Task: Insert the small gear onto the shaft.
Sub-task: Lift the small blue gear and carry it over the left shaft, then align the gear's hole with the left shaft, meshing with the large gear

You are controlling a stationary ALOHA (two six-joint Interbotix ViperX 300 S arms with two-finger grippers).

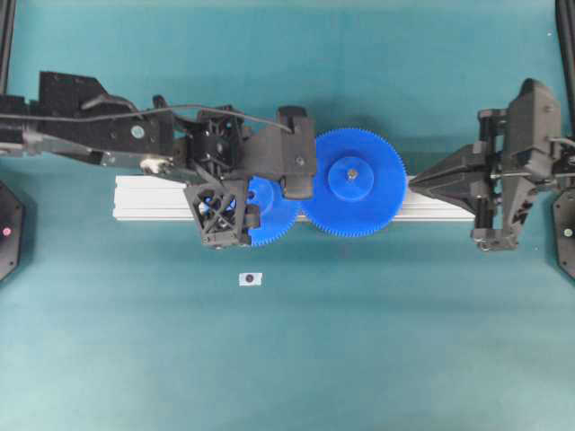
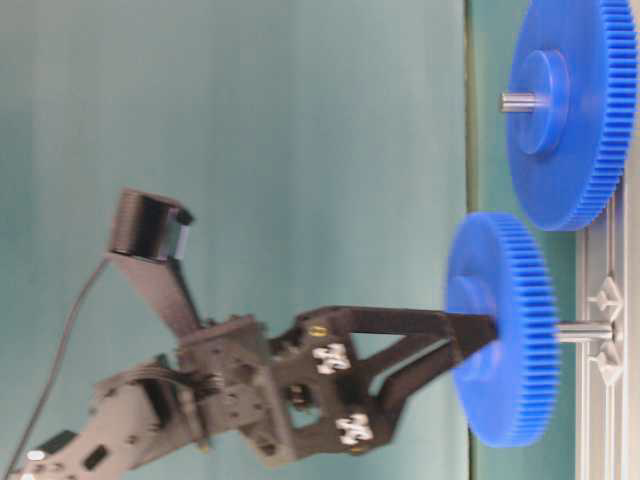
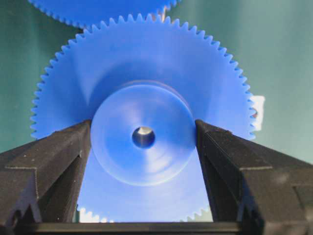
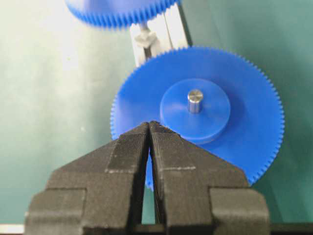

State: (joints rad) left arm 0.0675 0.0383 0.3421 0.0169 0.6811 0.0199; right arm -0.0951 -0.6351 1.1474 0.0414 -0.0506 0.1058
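From overhead, the left gripper (image 1: 235, 208) reaches over the pale metal rail (image 1: 153, 199) with the small gear (image 1: 274, 215) partly hidden beneath it, its teeth meeting those of the large gear (image 1: 352, 182) just to its right; the right gripper (image 1: 415, 184) hangs at the far end of the rail, its tips near the large gear's rim. A small dark-centred clear piece (image 1: 251, 279) lies alone on the green table (image 1: 359, 341) below the rail. In the table-level view, which is turned on its side, the left gripper (image 2: 478, 340) grips the small gear (image 2: 505, 330) by its hub, and the shaft (image 2: 585, 331) runs from the gear into the rail (image 2: 605, 320). The left wrist view shows the fingers (image 3: 54, 161) pressed on either side of the hub, the gear (image 3: 142, 122) centred between them. In the right wrist view, the right gripper (image 4: 149, 128) is clenched on nothing, tips before the large gear (image 4: 205, 112).
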